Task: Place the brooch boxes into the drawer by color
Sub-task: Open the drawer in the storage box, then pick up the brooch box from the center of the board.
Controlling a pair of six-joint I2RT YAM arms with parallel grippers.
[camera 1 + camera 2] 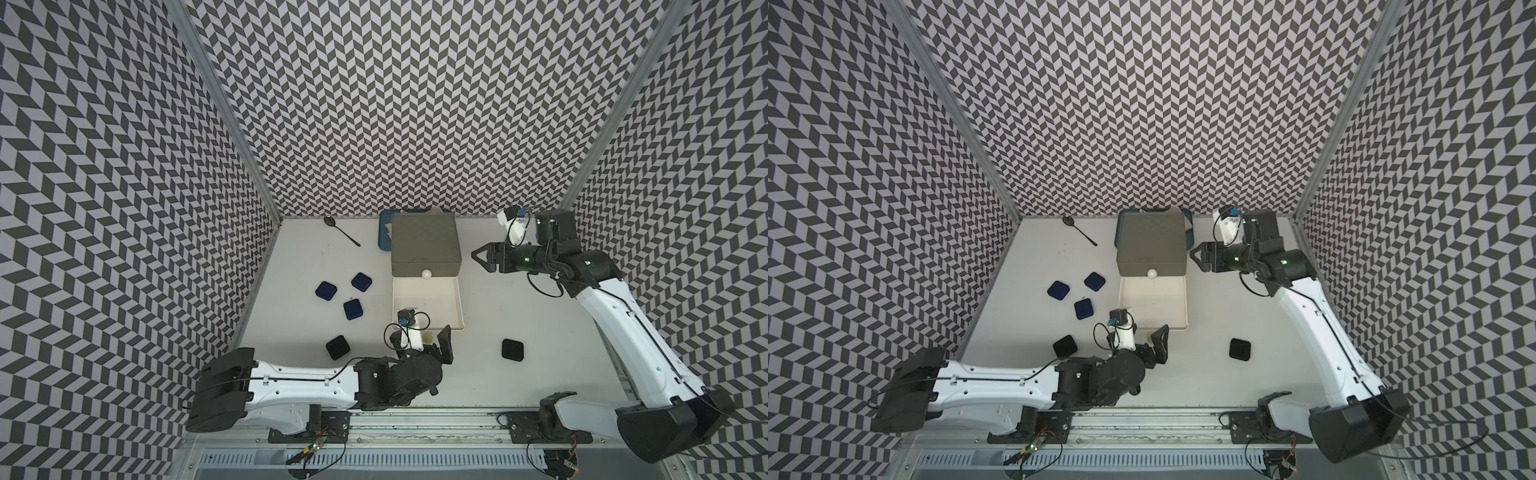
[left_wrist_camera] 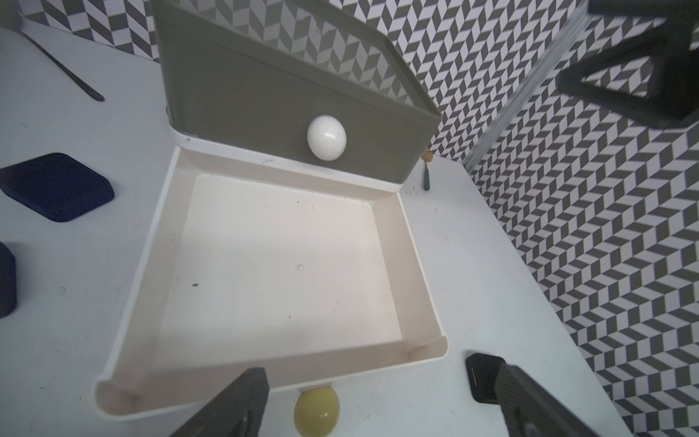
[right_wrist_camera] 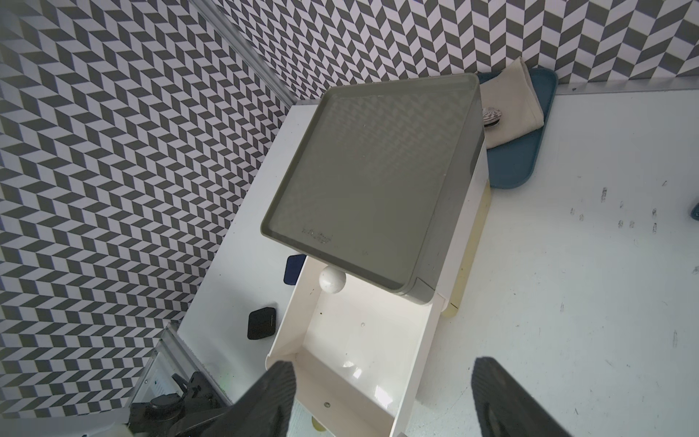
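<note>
Left gripper [image 1: 428,340] spread at front edge of white drawer [image 1: 461,303] | right gripper [image 1: 478,256] spread beside chest [image 1: 424,245]

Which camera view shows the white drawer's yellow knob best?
The left wrist view: the yellow knob shows nearly whole on the front of the white drawer, before the open left claw. In both top views the left arm half hides it. The right wrist view shows only a sliver of the knob.
</note>
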